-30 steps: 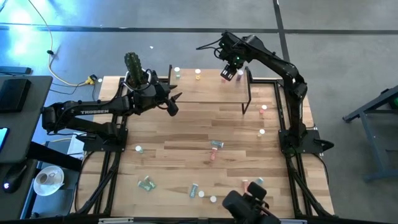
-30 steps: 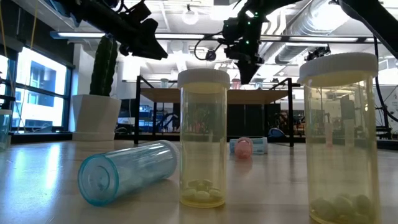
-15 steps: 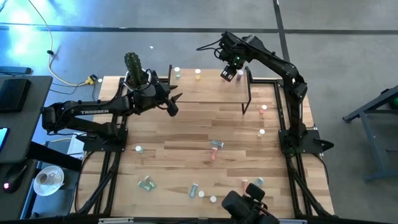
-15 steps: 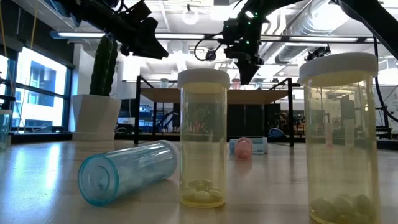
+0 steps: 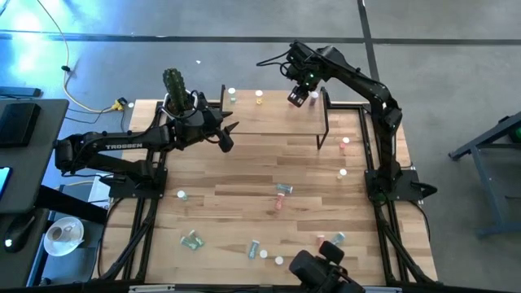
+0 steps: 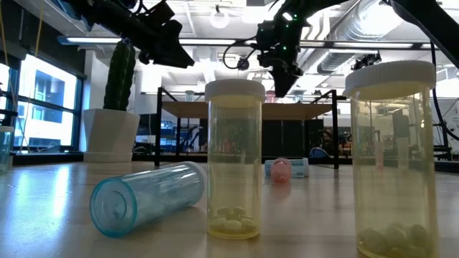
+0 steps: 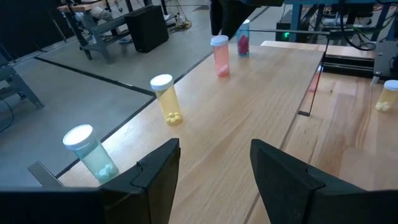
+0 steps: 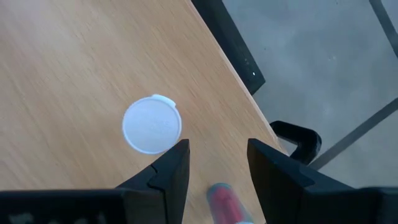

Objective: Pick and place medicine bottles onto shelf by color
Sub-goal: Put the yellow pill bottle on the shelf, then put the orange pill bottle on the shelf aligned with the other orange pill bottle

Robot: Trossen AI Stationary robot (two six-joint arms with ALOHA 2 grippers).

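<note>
Standing on shelf [image 7: 249,112], four bottles (two pink), hands empty.

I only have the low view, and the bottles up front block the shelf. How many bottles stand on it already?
Observer: The left wrist view shows four upright in a row on the shelf: a teal bottle, a yellow bottle, a pink bottle and a red bottle.
Operator: What is the right gripper doing?
Observer: The right gripper is above the shelf's far end, fingers apart, with a red bottle showing between them.
Operator: And the left?
Observer: The left gripper is open and empty at the shelf's other end.
</note>
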